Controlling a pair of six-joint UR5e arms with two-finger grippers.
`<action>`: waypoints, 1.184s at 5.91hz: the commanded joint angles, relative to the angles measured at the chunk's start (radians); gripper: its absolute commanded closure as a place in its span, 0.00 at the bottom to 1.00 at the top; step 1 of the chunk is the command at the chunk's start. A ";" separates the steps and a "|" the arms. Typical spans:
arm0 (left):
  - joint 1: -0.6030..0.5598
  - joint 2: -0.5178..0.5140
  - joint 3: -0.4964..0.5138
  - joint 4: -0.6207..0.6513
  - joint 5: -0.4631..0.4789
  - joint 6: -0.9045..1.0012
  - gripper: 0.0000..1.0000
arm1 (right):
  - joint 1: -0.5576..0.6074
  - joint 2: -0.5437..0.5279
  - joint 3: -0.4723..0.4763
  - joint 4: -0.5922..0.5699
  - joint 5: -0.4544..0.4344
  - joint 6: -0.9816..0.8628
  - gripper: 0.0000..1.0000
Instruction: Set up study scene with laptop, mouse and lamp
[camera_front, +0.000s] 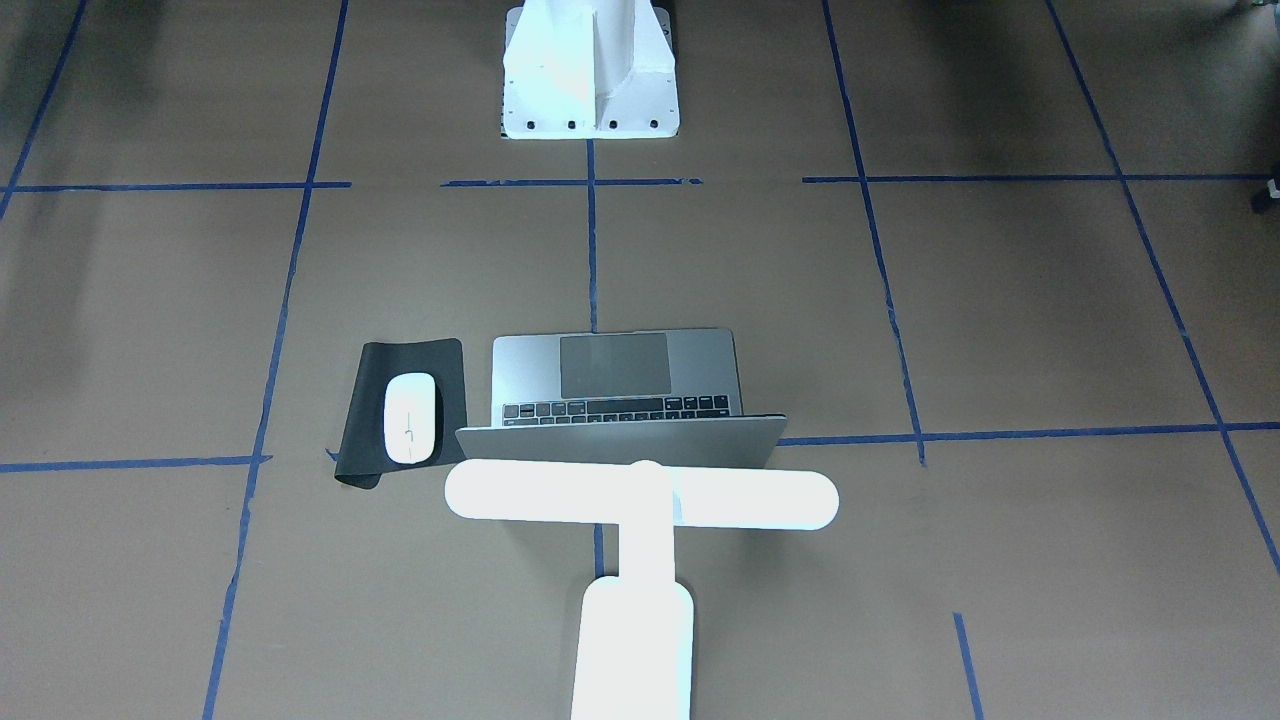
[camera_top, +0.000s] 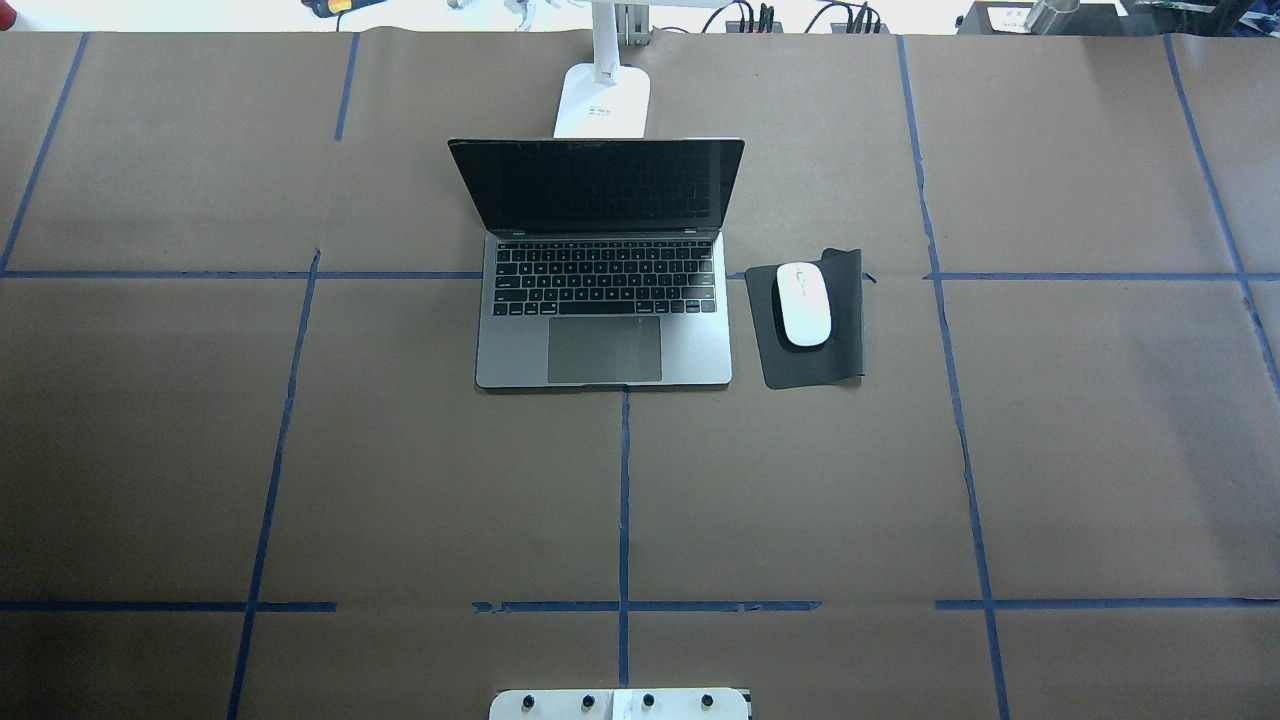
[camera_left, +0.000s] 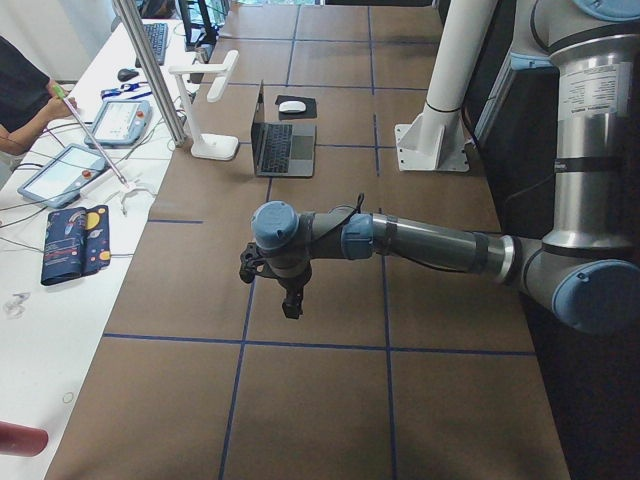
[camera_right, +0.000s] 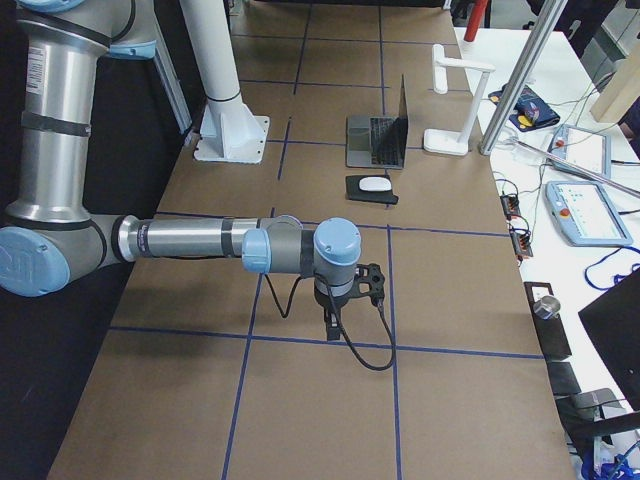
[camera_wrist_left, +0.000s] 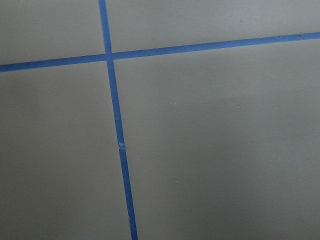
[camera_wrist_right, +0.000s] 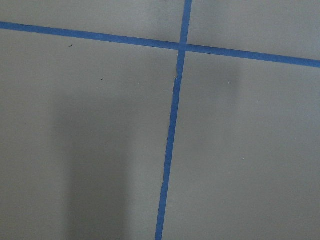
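Sitting open at mid-table, the laptop (camera_top: 605, 300) has its screen dark and its keyboard and trackpad toward the robot. The lamp (camera_front: 640, 500) stands upright just behind the lid, on the side away from the robot; in the front-facing view its bar head runs level along the lid's top edge. The mouse (camera_top: 803, 305) lies flat on a black mat (camera_top: 830, 362) just beside the laptop, on the robot's right. A white pedestal (camera_front: 590, 70) is bolted at the table's (camera_top: 300, 450) robot-side edge.

The left gripper (camera_left: 291, 308) hangs fingers-down over the paper, well apart from the laptop; cannot tell if its jaws are apart or together. The right gripper (camera_right: 330, 328) hangs likewise near its own end, jaw state also unclear. Both wrist views show only brown paper and crossing blue tape (camera_wrist_left: 117, 130)
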 joint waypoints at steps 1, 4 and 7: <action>0.000 0.012 -0.005 0.001 0.000 0.000 0.00 | 0.000 0.001 0.017 0.000 0.000 0.003 0.00; -0.001 0.012 -0.016 0.007 -0.002 0.000 0.00 | -0.005 -0.006 0.020 0.001 0.002 0.010 0.00; -0.001 0.012 -0.019 0.008 0.000 0.000 0.00 | -0.005 -0.004 0.020 0.000 0.003 0.012 0.00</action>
